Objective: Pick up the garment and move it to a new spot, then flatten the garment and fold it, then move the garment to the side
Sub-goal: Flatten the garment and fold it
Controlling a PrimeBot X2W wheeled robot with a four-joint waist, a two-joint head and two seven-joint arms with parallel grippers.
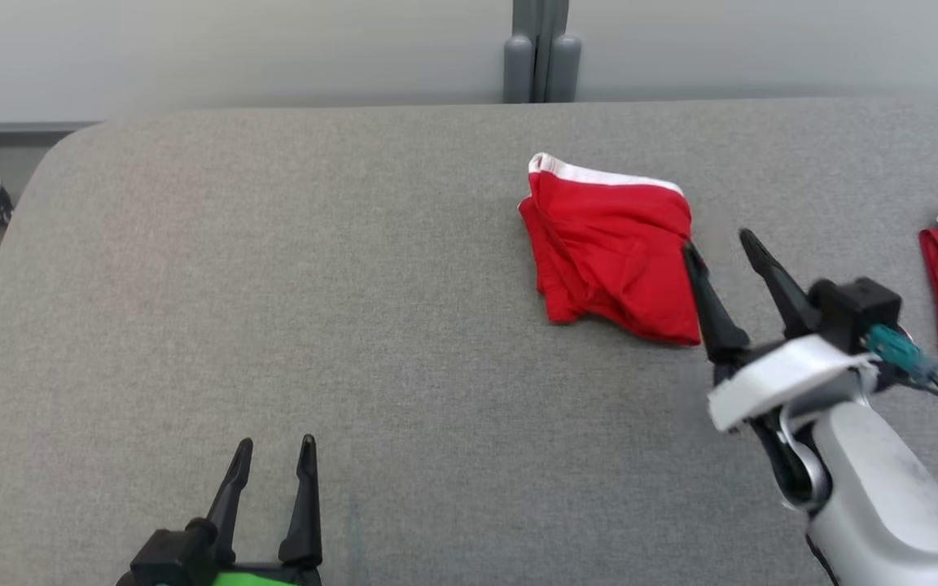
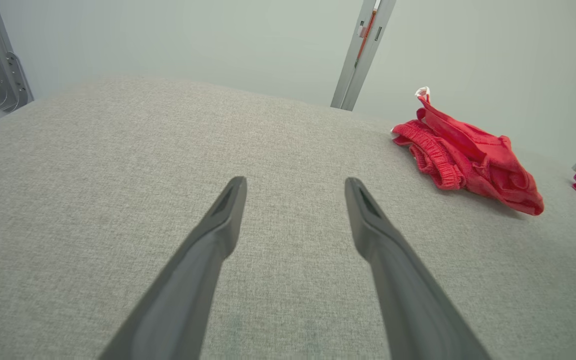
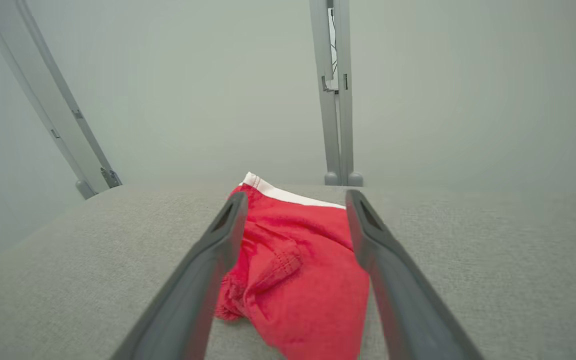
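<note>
Right gripper (image 1: 720, 242) is seen spread, nothing pinched. Red garment (image 1: 611, 252) is laid on grey table (image 1: 273, 285) just ahead of its fingertips. Left gripper (image 1: 276, 442) is spread too, garment well apart, ahead-right of it.

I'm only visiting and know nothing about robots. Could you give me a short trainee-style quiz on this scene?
1. True or false: the right tool is shut tight on the folded red garment.
2. Which is nearer that garment? A) left tool B) right tool
3. Fill in: the band along the garment's far edge is ____.
Key: 1 false, it stands open; 2 B; 3 white.
</note>
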